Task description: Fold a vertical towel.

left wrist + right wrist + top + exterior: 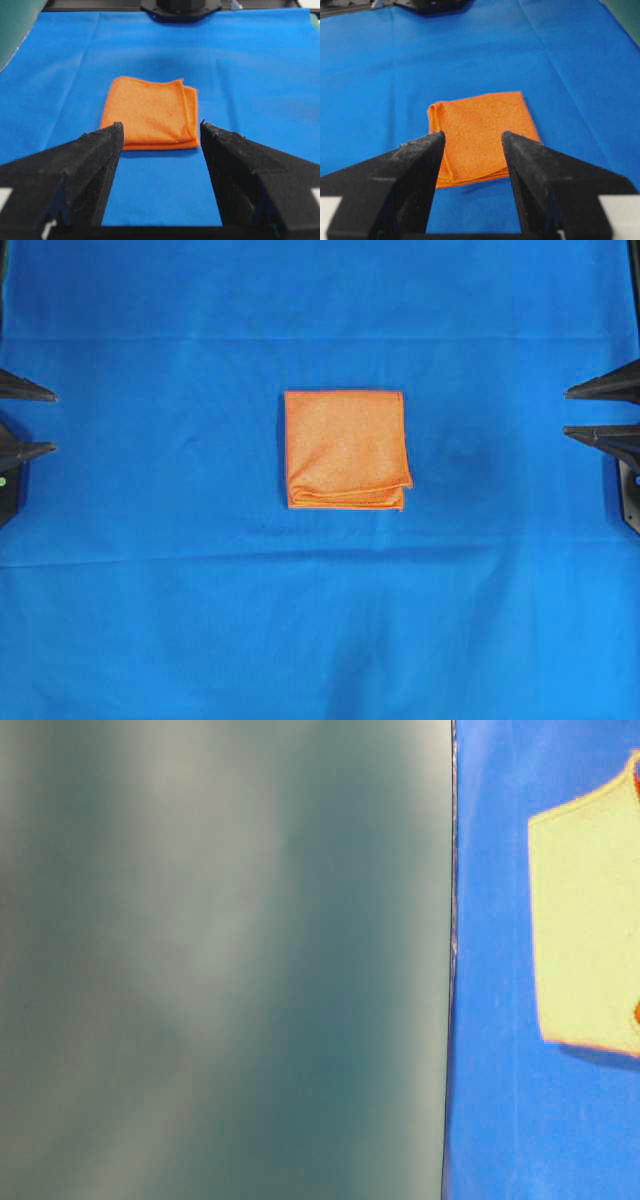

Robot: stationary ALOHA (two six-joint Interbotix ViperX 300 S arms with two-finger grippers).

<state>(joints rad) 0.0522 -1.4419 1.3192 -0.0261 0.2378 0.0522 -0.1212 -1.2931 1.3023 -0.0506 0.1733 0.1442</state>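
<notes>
the towel (346, 449) lies at mid-frame on the blue cloth (150, 590), folded into a small square with layered edges at its lower right, apparently finished. the left claw (40, 421) and right claw (580, 411) sit released at the frame's sides, well apart from it.

The towel (345, 448) is orange cloth with a fine, slightly fuzzy nap, matt, its hem marked by a tighter stitched band along the edges. The blue cloth (150, 590) covering the worktop is a smooth, thin fabric, matt, with faint pressed crease lines and a few soft wrinkles. The left claw (161, 131) and the right claw (472, 137) have black fingers with a rough, grainy, dull coating, speckled pale along their edges like worn foam or rubber.
</notes>
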